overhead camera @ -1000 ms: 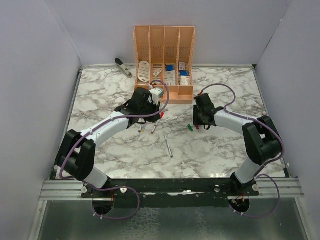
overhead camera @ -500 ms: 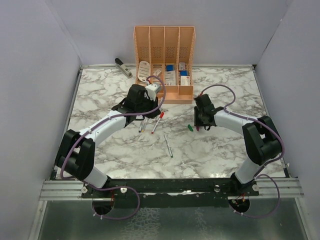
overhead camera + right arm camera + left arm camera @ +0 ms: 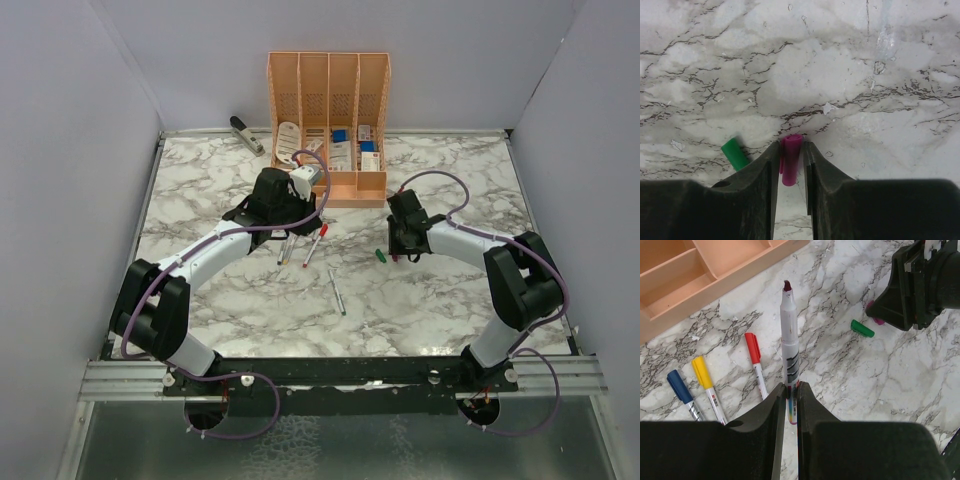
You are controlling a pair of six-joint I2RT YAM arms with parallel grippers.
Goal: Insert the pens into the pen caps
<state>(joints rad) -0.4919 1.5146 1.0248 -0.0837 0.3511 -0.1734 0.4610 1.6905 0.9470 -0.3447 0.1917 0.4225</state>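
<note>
My left gripper (image 3: 790, 386) is shut on a silver-grey pen (image 3: 789, 335), which points away from it with its bare dark purple tip up front. My right gripper (image 3: 791, 145) is low over the marble. A purple cap (image 3: 791, 159) lies on the table between its fingers. The left finger touches the cap and a thin gap shows on the right side. A green cap (image 3: 735, 154) lies just left of those fingers. Three pens with red (image 3: 756, 360), yellow (image 3: 706, 382) and blue (image 3: 684, 392) caps on lie beneath the left gripper. Another bare pen (image 3: 336, 290) lies nearer the bases.
The peach desk organiser (image 3: 328, 110) stands at the back centre, its front tray (image 3: 715, 265) close to the left gripper. A grey stapler (image 3: 245, 134) lies at the back left. The two grippers (image 3: 300, 225) (image 3: 400, 252) are about a hand's width apart.
The right gripper's jaws have narrowed around the purple cap. The left arm lifted back slightly with its pen, then held still.
</note>
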